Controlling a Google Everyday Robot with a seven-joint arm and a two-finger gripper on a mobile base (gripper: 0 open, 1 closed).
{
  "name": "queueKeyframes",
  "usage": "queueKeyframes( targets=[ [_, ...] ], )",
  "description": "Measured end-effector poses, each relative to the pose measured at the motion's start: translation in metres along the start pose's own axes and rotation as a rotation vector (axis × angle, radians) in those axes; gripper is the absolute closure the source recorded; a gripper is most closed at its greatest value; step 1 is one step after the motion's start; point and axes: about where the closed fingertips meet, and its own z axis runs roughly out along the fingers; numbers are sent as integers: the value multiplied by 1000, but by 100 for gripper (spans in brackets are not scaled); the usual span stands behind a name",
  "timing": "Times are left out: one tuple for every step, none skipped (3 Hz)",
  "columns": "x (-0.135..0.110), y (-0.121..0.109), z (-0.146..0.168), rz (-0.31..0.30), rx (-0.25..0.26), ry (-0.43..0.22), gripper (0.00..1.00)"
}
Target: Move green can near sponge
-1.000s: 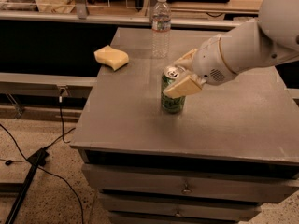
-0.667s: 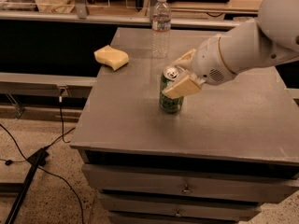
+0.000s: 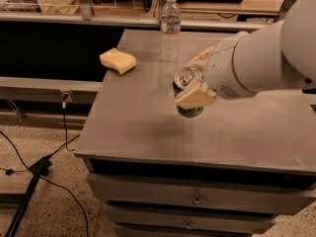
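The green can with its silver top is held in my gripper, lifted a little off the grey table and slightly tilted. The gripper's beige fingers are shut on the can's sides, one in front and one behind. The pale yellow sponge lies on the table's far left part, well to the left of the can and farther back. My white arm reaches in from the right.
A clear plastic water bottle stands at the table's back, between the sponge and the can. Drawers are under the tabletop. Cables and a black stand lie on the floor at left. A shelf runs behind the table.
The can has been lifted off the table by the gripper; before, it stood on the surface with the fingers around it.
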Motion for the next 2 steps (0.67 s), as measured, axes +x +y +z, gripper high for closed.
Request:
queueKeyframes(
  targets=[
    [-27,-25,-24,0,163,40,100],
    [-41,-54,-22,38,163,40,100]
  ],
)
